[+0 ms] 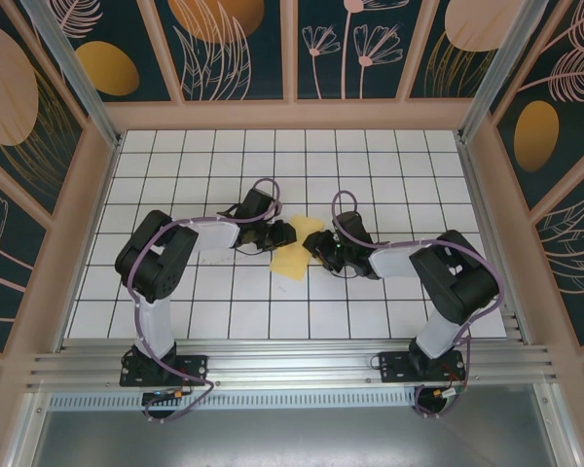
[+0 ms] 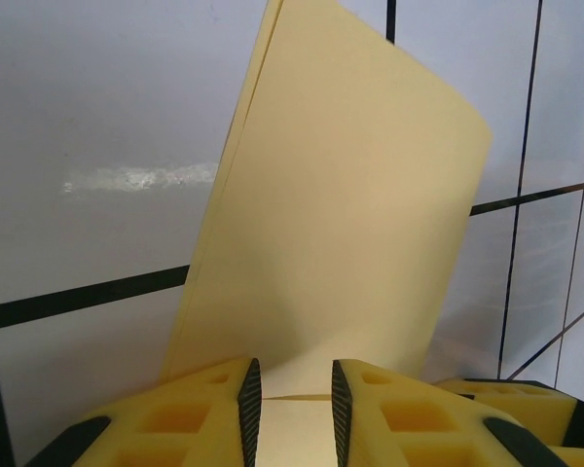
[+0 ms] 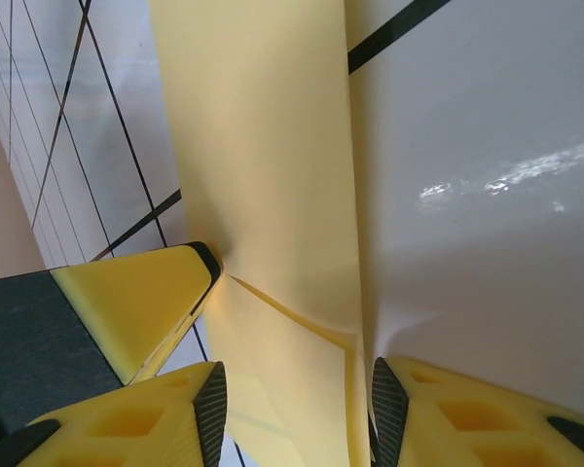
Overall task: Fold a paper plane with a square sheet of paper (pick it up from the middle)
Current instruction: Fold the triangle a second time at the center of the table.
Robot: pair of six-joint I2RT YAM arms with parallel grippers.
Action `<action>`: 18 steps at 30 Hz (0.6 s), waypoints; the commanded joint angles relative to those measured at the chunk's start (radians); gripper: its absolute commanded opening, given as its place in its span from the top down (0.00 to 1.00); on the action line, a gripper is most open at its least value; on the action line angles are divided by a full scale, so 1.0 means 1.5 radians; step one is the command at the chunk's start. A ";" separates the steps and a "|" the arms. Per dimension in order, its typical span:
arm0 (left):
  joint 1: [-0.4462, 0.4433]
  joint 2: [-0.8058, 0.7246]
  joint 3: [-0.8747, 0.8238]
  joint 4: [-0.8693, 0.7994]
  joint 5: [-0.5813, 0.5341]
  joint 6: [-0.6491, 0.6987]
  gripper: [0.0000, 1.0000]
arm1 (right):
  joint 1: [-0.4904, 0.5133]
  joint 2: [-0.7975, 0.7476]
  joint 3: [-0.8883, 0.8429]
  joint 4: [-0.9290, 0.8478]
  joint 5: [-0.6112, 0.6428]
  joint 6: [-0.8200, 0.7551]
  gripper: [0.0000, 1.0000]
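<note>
The square sheet of paper (image 1: 295, 250), pale yellow and folded over into layers, lies on the white grid table between the two arms. In the left wrist view the paper (image 2: 341, 224) spreads away from my left gripper (image 2: 295, 409), whose pads stand apart over it with a crease crossing the gap. My left gripper (image 1: 280, 236) sits at the sheet's left edge. My right gripper (image 1: 316, 249) is at its right edge. Its jaws (image 3: 297, 409) stand wide apart astride the paper (image 3: 263, 165), the right pad against the sheet's edge. A left-gripper fingertip (image 3: 136, 302) touches a diagonal crease.
White tiled tabletop (image 1: 389, 175) with black grid lines stretches all round the paper. Wooden frame rails (image 1: 292, 115) and patterned walls close in the back and both sides. The aluminium base rail (image 1: 292, 360) runs along the near edge.
</note>
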 commanded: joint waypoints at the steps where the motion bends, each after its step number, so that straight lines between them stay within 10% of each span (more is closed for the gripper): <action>1: 0.002 0.015 0.008 -0.010 -0.002 0.016 0.70 | 0.007 0.022 0.004 0.012 -0.012 0.011 0.52; 18: 0.002 0.010 0.012 -0.011 -0.001 0.014 0.70 | 0.005 0.019 -0.004 0.071 -0.019 0.011 0.53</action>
